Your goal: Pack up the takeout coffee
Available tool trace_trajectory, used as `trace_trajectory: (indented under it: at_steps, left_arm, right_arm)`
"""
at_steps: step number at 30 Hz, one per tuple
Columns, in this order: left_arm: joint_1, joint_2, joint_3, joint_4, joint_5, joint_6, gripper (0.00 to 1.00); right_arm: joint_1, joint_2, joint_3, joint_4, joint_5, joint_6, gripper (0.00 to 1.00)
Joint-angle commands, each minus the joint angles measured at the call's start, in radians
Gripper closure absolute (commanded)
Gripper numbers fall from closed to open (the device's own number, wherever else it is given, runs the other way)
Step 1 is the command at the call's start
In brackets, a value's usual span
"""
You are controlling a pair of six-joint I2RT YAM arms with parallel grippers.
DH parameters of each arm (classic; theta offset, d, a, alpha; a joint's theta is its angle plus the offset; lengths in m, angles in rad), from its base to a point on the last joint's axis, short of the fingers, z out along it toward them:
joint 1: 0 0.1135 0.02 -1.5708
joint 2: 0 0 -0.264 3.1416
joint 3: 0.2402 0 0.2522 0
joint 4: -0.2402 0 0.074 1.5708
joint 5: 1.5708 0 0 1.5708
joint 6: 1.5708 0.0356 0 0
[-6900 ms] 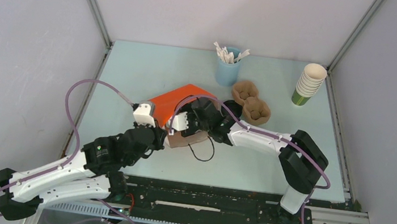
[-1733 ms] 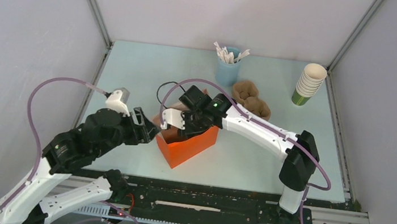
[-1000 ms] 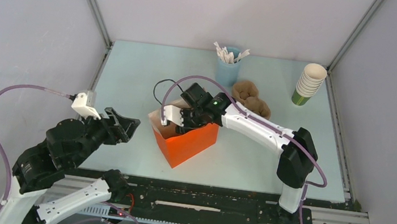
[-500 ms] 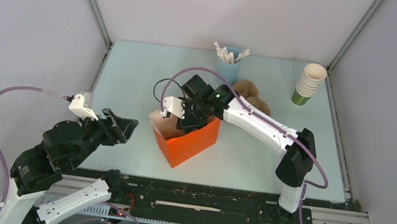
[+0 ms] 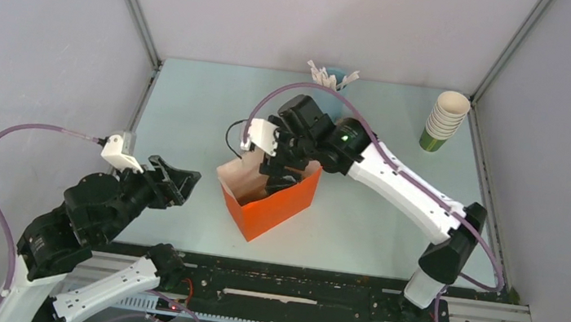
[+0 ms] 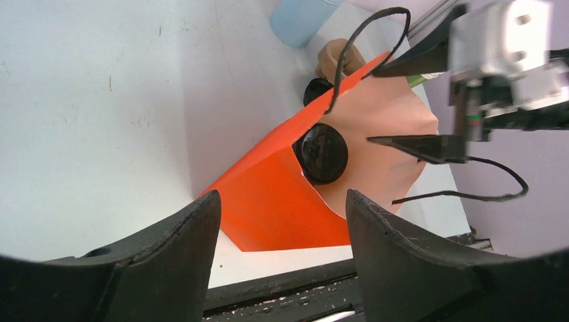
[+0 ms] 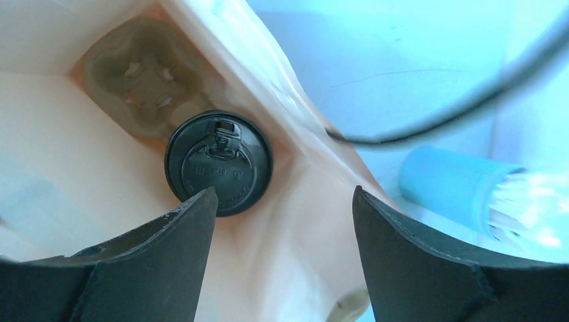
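Note:
An orange paper bag (image 5: 276,207) stands open near the table's middle. Inside it the takeout coffee (image 7: 218,163) shows only its round black lid; it stands beside a brown pulp carrier (image 7: 144,70) at the bag's bottom. The lid (image 6: 321,153) also shows through the bag's mouth in the left wrist view. My right gripper (image 7: 283,194) hangs open above the bag's mouth (image 5: 275,164), clear of the lid and holding nothing. My left gripper (image 6: 282,199) is open and empty, standing off to the left of the bag (image 5: 181,183).
A blue cup of stirrers (image 5: 334,77) stands behind the right arm. A stack of lidless cups (image 5: 443,119) is at the far right. A loose black lid (image 6: 314,90) and a brown carrier (image 6: 335,57) lie just beyond the bag. Black cord handles (image 6: 366,37) arch over its mouth.
My right gripper has opened and risen out of the bag toward the back, leaving the coffee inside. The left arm has risen and its gripper has opened.

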Motion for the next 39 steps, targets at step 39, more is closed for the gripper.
trace_trajectory:
  at_steps: [39]
  left_arm:
    - [0.003, 0.096, -0.05, 0.095, 0.009, 0.029, 0.27]
  right_arm:
    - [-0.601, 0.173, -0.052, 0.808, 0.207, 0.988, 0.34]
